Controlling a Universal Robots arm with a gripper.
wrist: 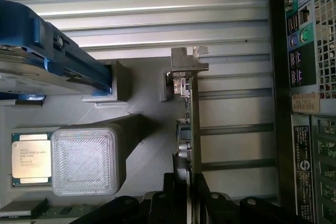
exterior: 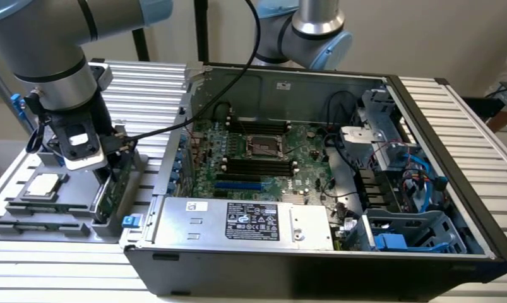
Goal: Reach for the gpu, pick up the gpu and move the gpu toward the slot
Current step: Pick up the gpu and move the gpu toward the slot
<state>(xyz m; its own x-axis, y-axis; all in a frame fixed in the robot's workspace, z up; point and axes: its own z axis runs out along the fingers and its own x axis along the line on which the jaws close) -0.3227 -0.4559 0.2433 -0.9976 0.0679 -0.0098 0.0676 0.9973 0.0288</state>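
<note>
Fingers [wrist: 172, 199] tight on both faces of gpu [wrist: 191, 114], upright in holder [wrist: 137, 109]

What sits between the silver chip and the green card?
A raised grey ribbed block of the tray, then bare tray floor up to the card; the wrist view shows it.

Ribbed metal table [exterior: 144, 88] with grey tray [exterior: 68, 232] and open computer case [exterior: 321, 274]
</note>
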